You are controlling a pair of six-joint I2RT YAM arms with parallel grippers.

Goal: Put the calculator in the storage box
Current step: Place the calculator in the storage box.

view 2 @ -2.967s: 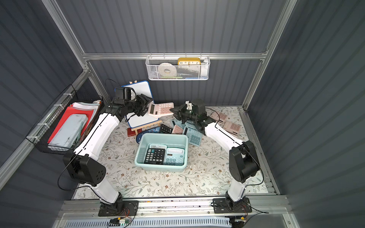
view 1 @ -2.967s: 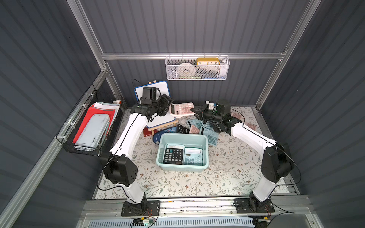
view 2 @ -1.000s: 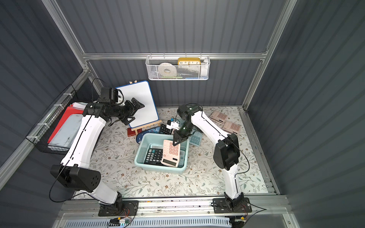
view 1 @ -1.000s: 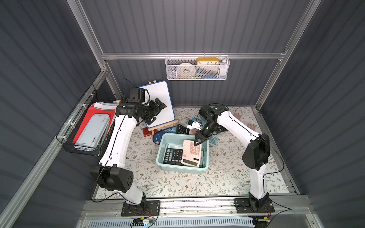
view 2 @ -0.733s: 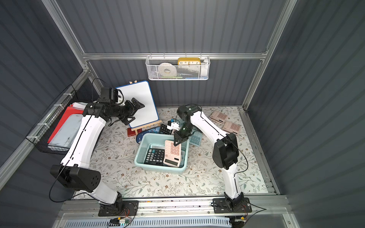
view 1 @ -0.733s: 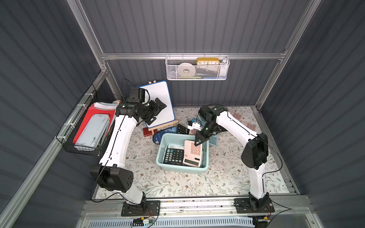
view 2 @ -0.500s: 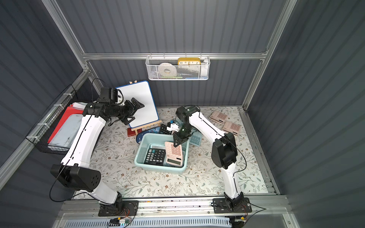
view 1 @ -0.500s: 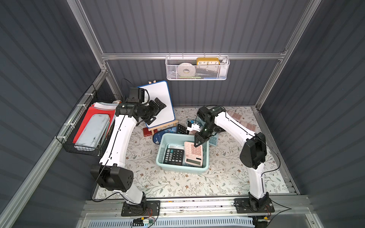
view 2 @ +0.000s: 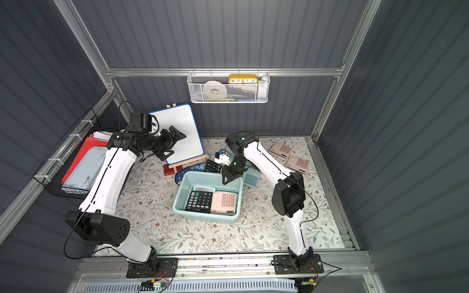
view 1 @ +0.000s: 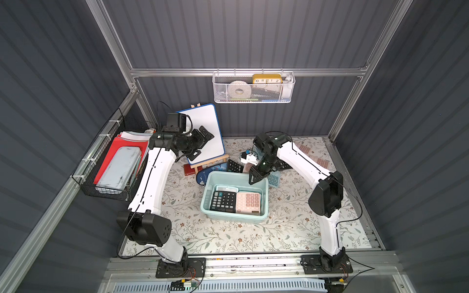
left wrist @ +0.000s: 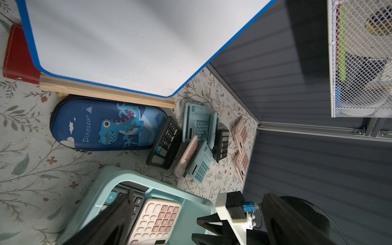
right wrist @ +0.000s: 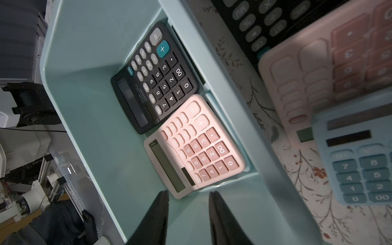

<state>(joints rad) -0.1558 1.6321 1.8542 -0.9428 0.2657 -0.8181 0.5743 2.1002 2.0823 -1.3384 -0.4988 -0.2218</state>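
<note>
A pale calculator [view 1: 227, 188] lies mostly hidden beneath the black plastic calculator [view 1: 223, 201]; only its top edge shows. The loose calculators [right wrist: 318, 74] are blurred in the right wrist view. The right gripper [view 1: 254, 175] hovers over the far rim of the pale mint-teal plastic storage box [view 1: 208, 192], jaws slightly apart, empty. The pink calculator [view 1: 248, 203] lies flat inside, beside the black one. The left gripper [view 1: 203, 143], jaws wide, hangs before the blue-framed whiteboard [view 1: 203, 119].

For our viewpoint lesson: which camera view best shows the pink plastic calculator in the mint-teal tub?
The right wrist view: the pink plastic calculator is close, whole, keys legible. Both top views show it small; the left wrist view crops it.
</note>
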